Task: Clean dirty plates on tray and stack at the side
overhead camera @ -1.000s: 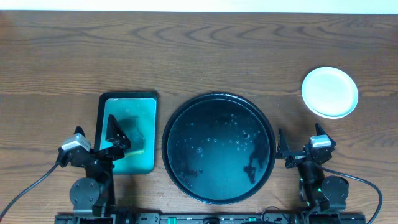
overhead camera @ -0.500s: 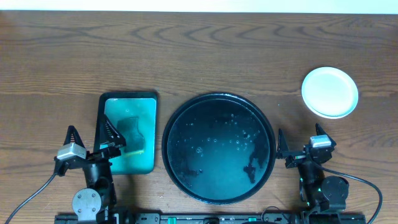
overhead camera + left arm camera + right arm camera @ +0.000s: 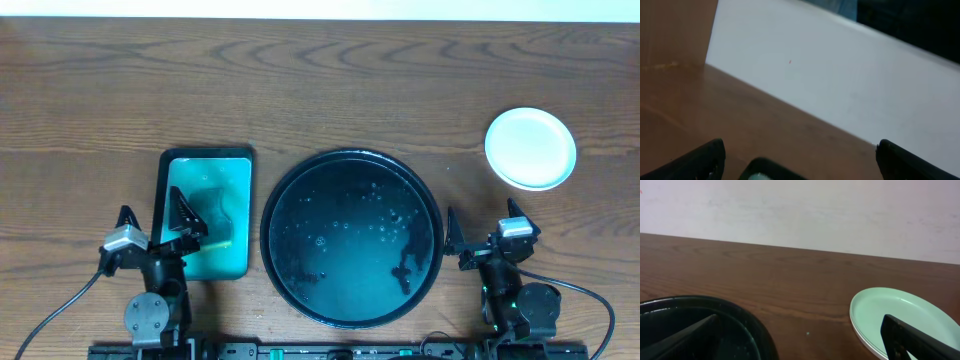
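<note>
The black round tray [image 3: 350, 238] lies at the table's middle, wet with droplets and with no plate on it; its rim [image 3: 747, 325] shows low in the right wrist view. The plates [image 3: 530, 148] sit stacked on the wood at the far right, pale mint on top [image 3: 890, 312]. My right gripper [image 3: 482, 226] [image 3: 800, 342] is open near the front edge, between tray and plates, holding nothing. My left gripper [image 3: 152, 214] [image 3: 800, 165] is open at the front left, over the teal tray's left edge, also holding nothing.
A teal rectangular tray [image 3: 232, 190] with a sponge [image 3: 212, 203] lies left of the black tray; its dark corner [image 3: 765, 167] shows between my left fingers. A white wall runs behind the table's far edge.
My left arm swung slightly left and then back right, ending a little closer to the front edge. The right arm, tray and plates have not moved.
</note>
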Robot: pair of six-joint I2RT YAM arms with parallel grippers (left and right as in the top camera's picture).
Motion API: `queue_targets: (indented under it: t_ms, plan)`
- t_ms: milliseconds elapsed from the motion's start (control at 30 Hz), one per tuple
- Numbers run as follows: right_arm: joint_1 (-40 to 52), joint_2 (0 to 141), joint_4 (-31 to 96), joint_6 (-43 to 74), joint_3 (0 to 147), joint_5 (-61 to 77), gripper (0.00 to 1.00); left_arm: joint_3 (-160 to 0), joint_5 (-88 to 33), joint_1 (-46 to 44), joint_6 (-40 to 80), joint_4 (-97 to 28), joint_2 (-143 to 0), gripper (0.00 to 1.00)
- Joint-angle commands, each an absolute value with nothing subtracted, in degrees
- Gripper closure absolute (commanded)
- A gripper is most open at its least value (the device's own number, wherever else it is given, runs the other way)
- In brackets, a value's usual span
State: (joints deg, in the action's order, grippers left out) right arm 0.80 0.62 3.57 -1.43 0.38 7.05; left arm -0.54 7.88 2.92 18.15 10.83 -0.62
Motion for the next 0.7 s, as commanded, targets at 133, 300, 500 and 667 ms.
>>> queue_targets:
  t_ms: [133,300,500,667]
  plan:
    - [0.43,0.34,3.84,-2.22,0.32,6.92,0.01,-0.23,7.99,2.85,17.78,4.84,-0.08,0.04]
    - [0.43,0.34,3.84,-2.22,0.32,6.92,0.01,-0.23,7.99,1.23,15.73,-1.74,-0.08,0.04]
    - [0.43,0.34,3.84,-2.22,0.32,6.94,0.01,-0.23,4.93,0.82,9.04,-3.66,-0.08,0.04]
    - [0.43,0.34,3.84,-2.22,0.32,6.92,0.01,-0.23,2.42,0.82,4.45,-4.05,-0.08,0.04]
